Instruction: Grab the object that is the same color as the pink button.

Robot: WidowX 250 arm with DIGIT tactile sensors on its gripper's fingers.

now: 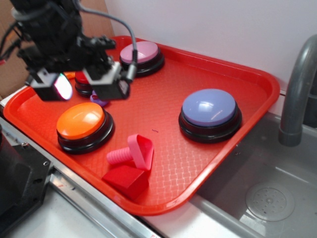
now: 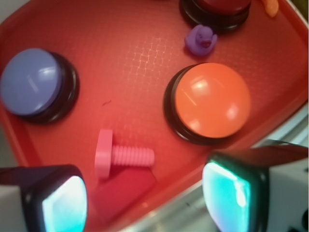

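Hovering above the tray [image 1: 257,84], the fingers [image 2: 65,205] spread wide, holding nothing.

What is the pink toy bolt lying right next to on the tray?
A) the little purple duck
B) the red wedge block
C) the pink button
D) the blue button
B: the pink toy bolt lies beside the red wedge block at the tray's near edge, apparently touching it, while the gripper hangs apart from it, above the left side of the tray.
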